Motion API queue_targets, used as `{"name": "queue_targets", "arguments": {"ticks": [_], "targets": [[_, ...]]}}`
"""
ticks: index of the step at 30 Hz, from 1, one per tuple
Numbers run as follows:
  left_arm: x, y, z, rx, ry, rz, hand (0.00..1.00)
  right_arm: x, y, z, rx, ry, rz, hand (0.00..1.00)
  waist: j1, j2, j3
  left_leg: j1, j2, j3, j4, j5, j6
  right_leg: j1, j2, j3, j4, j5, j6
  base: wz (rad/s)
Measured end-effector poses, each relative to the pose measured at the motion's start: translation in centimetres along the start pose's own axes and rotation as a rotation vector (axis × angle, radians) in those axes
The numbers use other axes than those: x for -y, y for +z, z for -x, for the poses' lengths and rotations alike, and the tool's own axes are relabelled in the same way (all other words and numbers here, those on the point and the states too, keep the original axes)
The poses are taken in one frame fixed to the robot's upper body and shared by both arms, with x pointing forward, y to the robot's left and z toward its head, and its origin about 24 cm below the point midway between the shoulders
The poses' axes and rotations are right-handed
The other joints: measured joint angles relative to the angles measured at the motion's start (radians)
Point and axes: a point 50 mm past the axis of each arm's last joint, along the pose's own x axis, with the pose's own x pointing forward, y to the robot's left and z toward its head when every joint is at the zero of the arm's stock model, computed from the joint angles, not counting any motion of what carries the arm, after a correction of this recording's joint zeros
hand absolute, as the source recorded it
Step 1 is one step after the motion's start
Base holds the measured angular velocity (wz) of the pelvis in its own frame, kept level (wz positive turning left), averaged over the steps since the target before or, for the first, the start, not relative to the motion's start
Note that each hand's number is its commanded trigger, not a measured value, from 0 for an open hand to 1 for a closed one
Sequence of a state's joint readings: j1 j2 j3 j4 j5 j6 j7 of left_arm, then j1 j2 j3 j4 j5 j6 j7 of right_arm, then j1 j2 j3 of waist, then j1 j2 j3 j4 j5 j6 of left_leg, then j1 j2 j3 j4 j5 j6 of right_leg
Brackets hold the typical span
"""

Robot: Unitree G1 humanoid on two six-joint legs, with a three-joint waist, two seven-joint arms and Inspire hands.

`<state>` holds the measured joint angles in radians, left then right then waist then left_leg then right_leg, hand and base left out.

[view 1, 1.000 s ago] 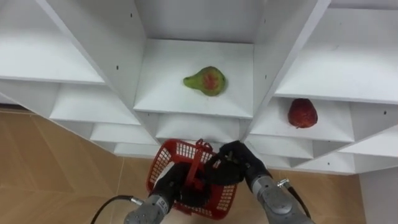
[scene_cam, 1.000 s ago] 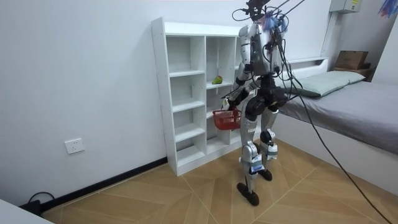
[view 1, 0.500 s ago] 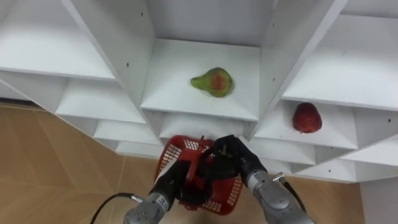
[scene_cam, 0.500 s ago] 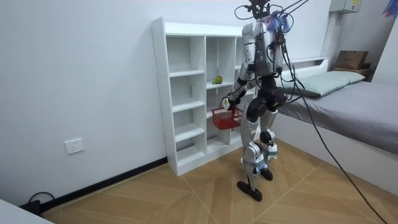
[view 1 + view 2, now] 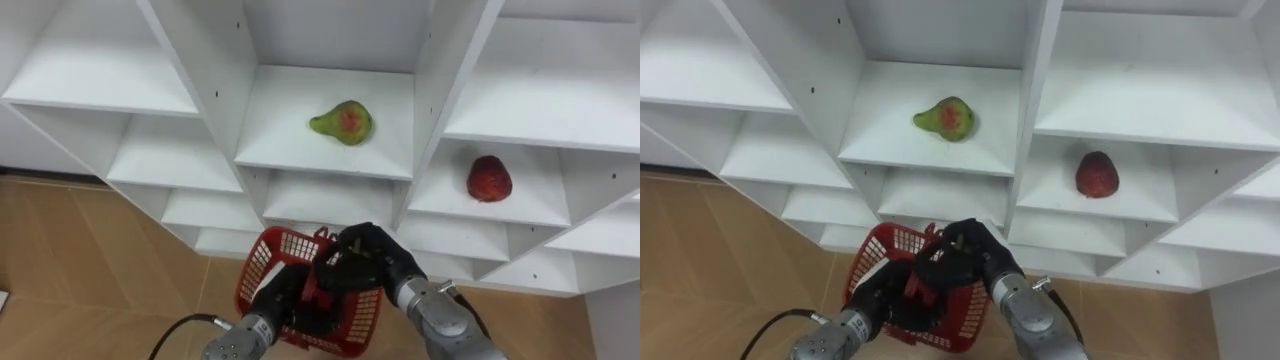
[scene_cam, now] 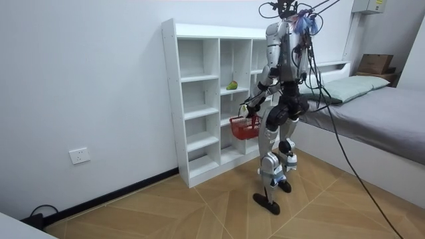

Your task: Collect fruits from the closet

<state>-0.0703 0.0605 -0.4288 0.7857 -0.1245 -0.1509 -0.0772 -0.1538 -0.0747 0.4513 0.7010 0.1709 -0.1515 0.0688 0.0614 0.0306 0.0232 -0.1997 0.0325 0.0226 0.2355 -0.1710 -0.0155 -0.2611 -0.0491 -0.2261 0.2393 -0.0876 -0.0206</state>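
A green pear with a red blush [image 5: 342,122] lies on the middle shelf of the white closet [image 5: 200,110]. On the shelf to its right, one level lower, sits a red fruit [image 5: 489,179]. Below the shelves I hold a red mesh basket [image 5: 262,280] in front of me, and it looks empty. My left hand [image 5: 283,297] is curled round the basket's upright handle from the lower left. From the right, my right hand [image 5: 368,255] is over the basket, fingers closed round a dark fruit. In the room view the basket [image 6: 244,127] hangs at hip height before the closet [image 6: 199,99].
The closet's other compartments hold nothing. A wooden floor [image 5: 90,270] lies below and to the left. A bed [image 6: 372,106] stands behind me on the room view's right.
I have straightened up and shifted slightly to the room view's right, so the eye view moved. My left hand stays on the basket's handle; my right holds a fruit over the basket. The fruits on the shelves have not moved.
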Motion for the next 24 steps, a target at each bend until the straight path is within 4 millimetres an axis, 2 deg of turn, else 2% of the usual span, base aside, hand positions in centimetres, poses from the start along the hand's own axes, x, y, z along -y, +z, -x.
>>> {"name": "queue_targets", "arguments": {"ticks": [24], "targets": [[-0.21,-0.15,0.08,-0.007,0.003,-0.006,1.00,0.05,0.02,0.00,0.002,-0.005,-0.033,0.00,-0.002,-0.003,0.0005,0.000,-0.004,0.004,0.000,0.001,0.001,0.000,-0.005,-0.003,-0.002,-0.003,0.005,0.00]]}}
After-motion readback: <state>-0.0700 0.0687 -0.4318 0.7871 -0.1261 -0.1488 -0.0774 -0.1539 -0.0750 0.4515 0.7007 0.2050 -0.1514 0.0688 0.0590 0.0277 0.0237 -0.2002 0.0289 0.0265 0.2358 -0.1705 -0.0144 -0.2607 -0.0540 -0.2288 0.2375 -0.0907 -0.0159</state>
